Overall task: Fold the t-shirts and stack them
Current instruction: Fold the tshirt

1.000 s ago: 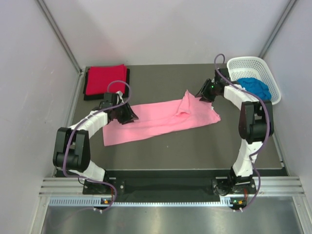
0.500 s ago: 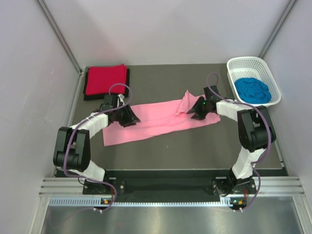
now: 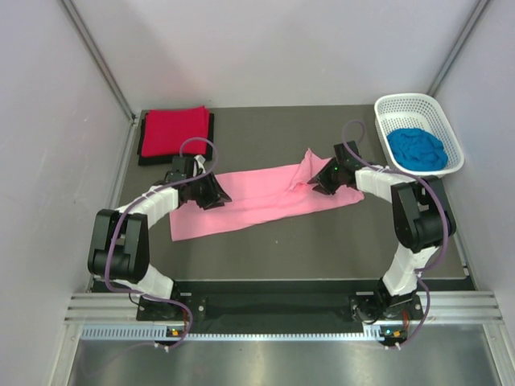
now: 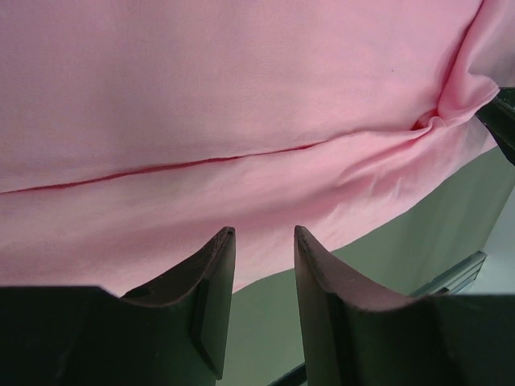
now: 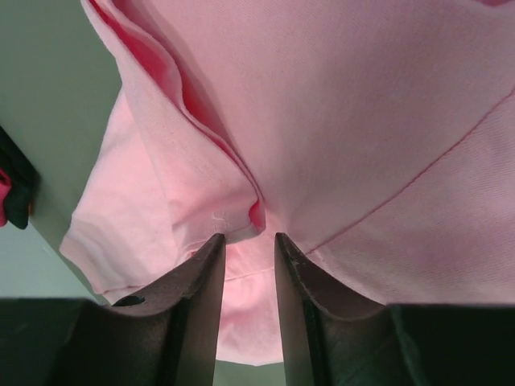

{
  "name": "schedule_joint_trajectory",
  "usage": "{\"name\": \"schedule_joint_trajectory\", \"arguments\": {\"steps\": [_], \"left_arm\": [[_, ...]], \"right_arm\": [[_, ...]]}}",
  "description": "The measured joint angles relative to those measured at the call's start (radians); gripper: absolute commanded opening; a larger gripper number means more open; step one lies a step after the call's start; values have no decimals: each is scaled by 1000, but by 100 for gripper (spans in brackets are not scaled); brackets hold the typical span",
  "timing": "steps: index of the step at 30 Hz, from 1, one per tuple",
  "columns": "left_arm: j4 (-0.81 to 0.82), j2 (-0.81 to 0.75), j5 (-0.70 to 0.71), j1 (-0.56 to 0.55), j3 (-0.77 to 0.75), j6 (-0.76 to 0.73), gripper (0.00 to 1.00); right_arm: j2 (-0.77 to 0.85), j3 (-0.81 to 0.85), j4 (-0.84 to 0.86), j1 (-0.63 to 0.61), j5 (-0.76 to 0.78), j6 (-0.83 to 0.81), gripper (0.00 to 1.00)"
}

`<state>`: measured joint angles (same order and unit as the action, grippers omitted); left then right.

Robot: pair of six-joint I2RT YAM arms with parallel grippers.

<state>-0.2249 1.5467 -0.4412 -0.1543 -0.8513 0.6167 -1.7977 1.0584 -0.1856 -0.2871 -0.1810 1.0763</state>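
Observation:
The light pink t-shirt (image 3: 265,197) lies folded into a long strip across the middle of the table. My left gripper (image 3: 216,193) is open and low over its left part; in the left wrist view the gripper (image 4: 264,233) has its tips at the pink cloth's (image 4: 241,96) near edge, with nothing between them. My right gripper (image 3: 320,183) is open and low on the shirt's right end, beside a raised fold; in the right wrist view the gripper (image 5: 249,237) straddles pink cloth (image 5: 362,121) just behind a crease. The red t-shirt (image 3: 173,131) lies folded on the black one (image 3: 212,127) at the back left. The bright blue t-shirt (image 3: 416,147) is bunched in the basket.
The white lattice basket (image 3: 402,103) stands at the back right corner. Grey walls close in the table on the left, back and right. The dark table surface (image 3: 322,249) shows in front of the pink shirt.
My right gripper has come away from the basket, down and left onto the pink shirt's right end, then held nearly still. My left gripper has barely shifted.

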Motion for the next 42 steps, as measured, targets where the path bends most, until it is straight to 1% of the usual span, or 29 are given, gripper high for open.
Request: {"name": "schedule_joint_trajectory", "arguments": {"steps": [4, 7, 8, 10, 11, 14, 16, 19, 20, 23, 25, 33, 38, 42], "left_arm": [[0, 0, 0, 0, 0, -4, 40], [-2, 0, 0, 0, 0, -14, 40], [-5, 0, 0, 0, 0, -18, 40], [-7, 0, -1, 0, 0, -21, 40], [-7, 0, -2, 0, 0, -22, 40], [-7, -4, -16, 0, 0, -25, 40], [-6, -6, -26, 0, 0, -29, 40], [-7, -6, -42, 0, 0, -38, 40], [-8, -6, -46, 0, 0, -43, 40], [-17, -6, -58, 0, 0, -58, 40], [-23, -6, -69, 3, -1, -68, 40], [-24, -6, -92, 6, -1, -78, 40], [-23, -3, -112, 14, -1, -77, 39], [-22, 3, -125, 21, -1, -77, 39]], "right_arm": [[2, 1, -10, 0, 14, -20, 32], [16, 2, -40, -1, 39, -106, 32], [24, 2, -50, -1, 51, -160, 34], [40, 5, -67, -3, 71, -267, 40], [48, 5, -71, -4, 76, -325, 40], [68, 5, -68, -9, 55, -512, 36], [77, 5, -64, -17, 43, -624, 36], [84, 4, -54, -49, 53, -820, 46], [84, 4, -50, -62, 55, -877, 48], [83, 13, -66, -87, 49, -1022, 48], [68, 43, -90, -93, 45, -1109, 45], [60, 28, -40, -125, 111, -1312, 45], [60, 28, -37, -151, 114, -1387, 44], [60, 28, -34, -158, 114, -1416, 42]]}}
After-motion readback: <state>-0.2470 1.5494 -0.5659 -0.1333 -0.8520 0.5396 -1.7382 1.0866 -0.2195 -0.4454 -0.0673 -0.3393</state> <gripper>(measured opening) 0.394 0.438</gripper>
